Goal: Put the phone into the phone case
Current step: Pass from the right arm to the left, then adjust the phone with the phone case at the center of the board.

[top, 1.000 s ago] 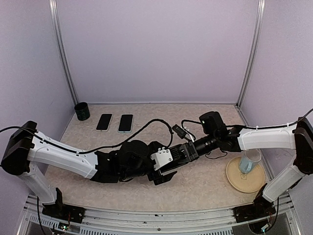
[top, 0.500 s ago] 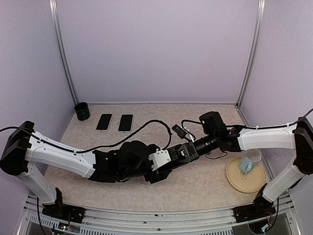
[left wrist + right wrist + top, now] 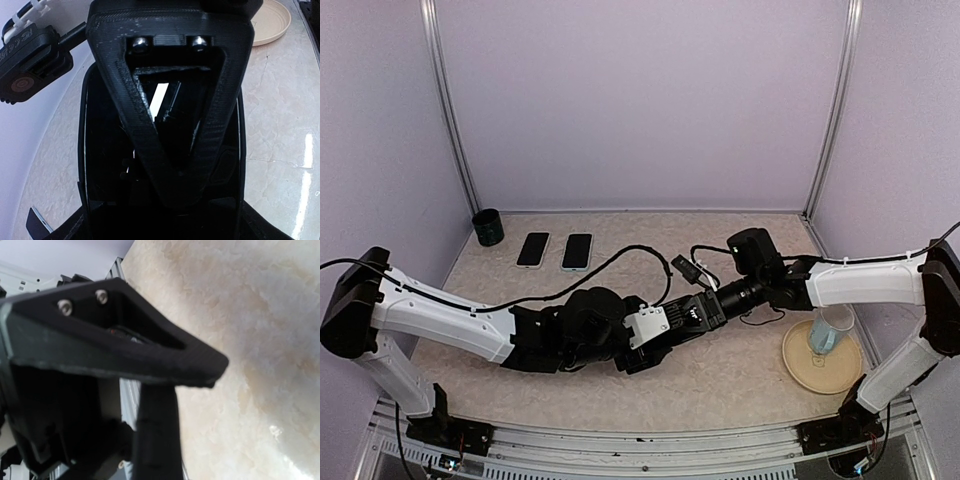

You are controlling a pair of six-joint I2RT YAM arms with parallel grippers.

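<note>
A black phone case point(image 3: 692, 314) hangs above the table's middle, between the two arms. My right gripper point(image 3: 712, 303) is shut on its far end. In the right wrist view the case point(image 3: 156, 432) shows edge-on under the gripper point(image 3: 200, 377). My left gripper point(image 3: 665, 335) comes in from the left. Its jaws sit against the long sides of the case point(image 3: 102, 150), whose hollow inside faces the left wrist camera. The left gripper point(image 3: 162, 225) is mostly hidden by the case. Two phones point(image 3: 532, 249) point(image 3: 577, 251) lie flat at the back left.
A black cup point(image 3: 488, 227) stands in the back left corner. A beige plate point(image 3: 800, 368) with a clear glass point(image 3: 831, 330) on it sits at the right, by the right arm's base. Loose cables point(image 3: 640, 250) arc over the middle.
My left gripper has slid up to the case and its jaws have narrowed onto the case's sides. The right arm and the case have stayed put.
</note>
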